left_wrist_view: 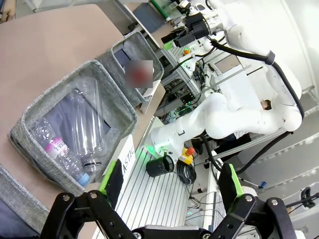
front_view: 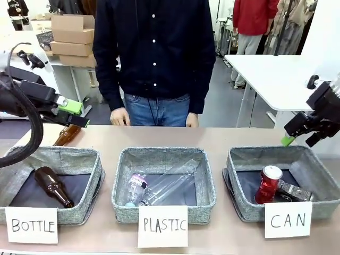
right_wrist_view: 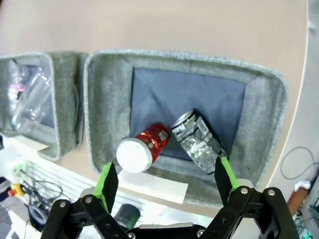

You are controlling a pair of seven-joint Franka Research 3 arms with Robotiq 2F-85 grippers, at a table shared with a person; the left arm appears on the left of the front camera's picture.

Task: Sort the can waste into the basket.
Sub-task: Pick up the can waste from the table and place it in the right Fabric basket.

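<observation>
Look in the bin carded "CAN" (front_view: 284, 175) at your right end of the counter (front_view: 212, 137): both cans are inside it. The red can (front_view: 268, 185) stands upright against the near wall, its silver top showing. The grey can (front_view: 295, 190) lies beside it, touching it, crumpled, its dark print hard to read. From the right wrist you see the red can (right_wrist_view: 142, 148) leaning and the grey can (right_wrist_view: 198, 140) against it on the dark lining.

Your right pincer (right_wrist_view: 163, 174) hangs above that bin, released, holding nothing. Your left pincer (left_wrist_view: 169, 186) is also spread wide and holds nothing; in the front view it sits over the left edge of the counter.

The middle bin (front_view: 163, 183) holds clear plastic bottles (front_view: 159, 188). The left bin (front_view: 50, 183) holds a brown bottle (front_view: 53, 187), and another brown bottle (front_view: 66, 135) lies on the counter behind it, partly hidden by your left arm. A person (front_view: 154, 58) stands at the far side.
</observation>
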